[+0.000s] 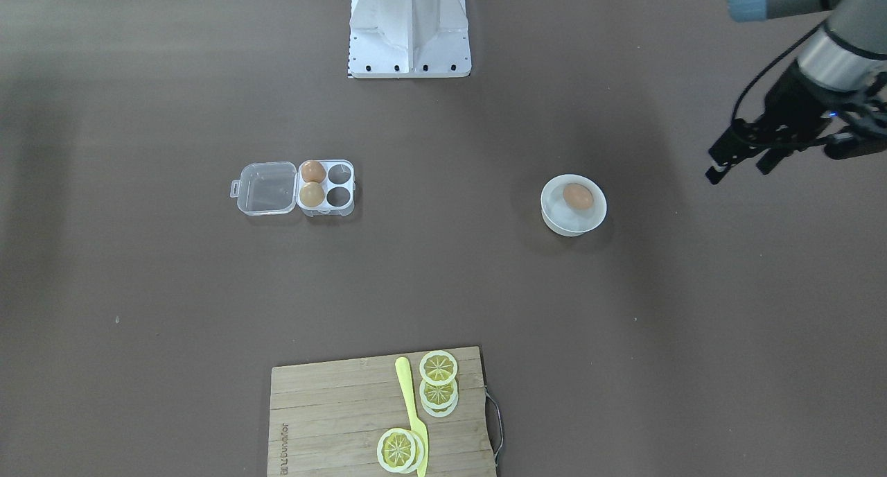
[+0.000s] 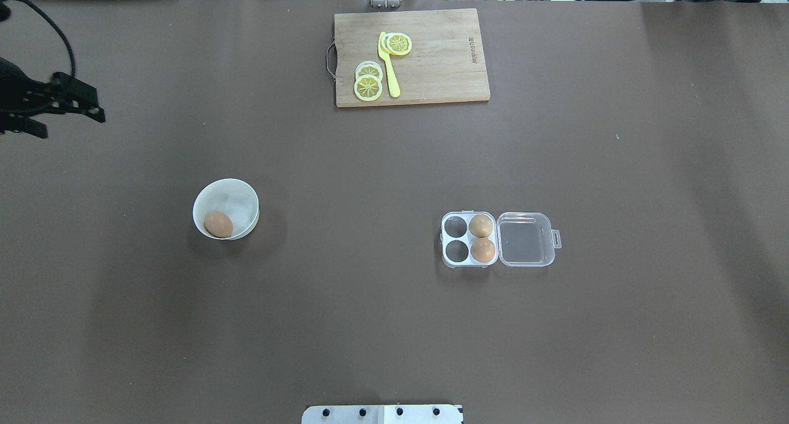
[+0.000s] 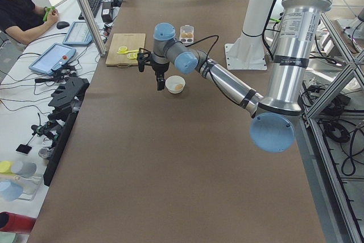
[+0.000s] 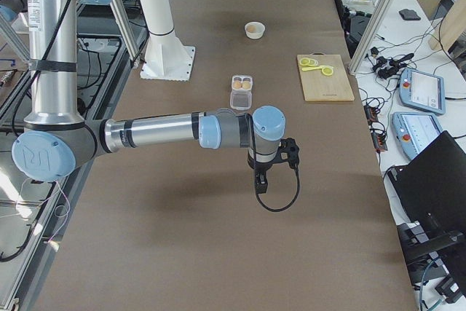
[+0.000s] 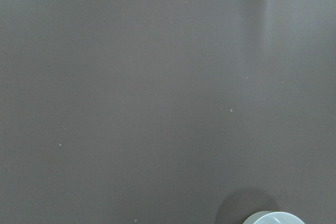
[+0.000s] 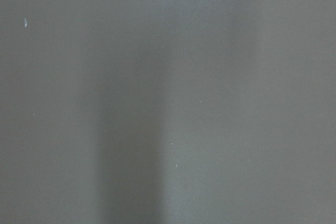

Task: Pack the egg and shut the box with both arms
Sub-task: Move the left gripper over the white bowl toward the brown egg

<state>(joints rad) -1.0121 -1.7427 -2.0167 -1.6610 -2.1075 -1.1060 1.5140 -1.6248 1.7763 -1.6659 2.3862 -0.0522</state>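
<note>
The egg (image 1: 577, 196) is orange-brown and lies in a round white bowl (image 1: 554, 220); it also shows from overhead (image 2: 218, 224). The clear box (image 1: 326, 210) lies open with its lid (image 1: 263, 189) flat beside it. Two eggs (image 2: 482, 238) fill the cells by the hinge, and the two other cells are empty. My left gripper (image 1: 738, 172) is open and empty, above the table a little to the side of the bowl, and also shows from overhead (image 2: 69, 124). My right gripper (image 4: 261, 183) shows only in the exterior right view; it is empty, but I cannot tell whether it is open or closed.
A wooden cutting board (image 2: 444, 54) with lemon slices (image 2: 368, 82) and a yellow knife (image 2: 388, 66) lies at the table's far edge. The robot's base (image 1: 409, 33) stands at the near edge. The left wrist view shows only brown mat and the bowl's rim (image 5: 273, 217).
</note>
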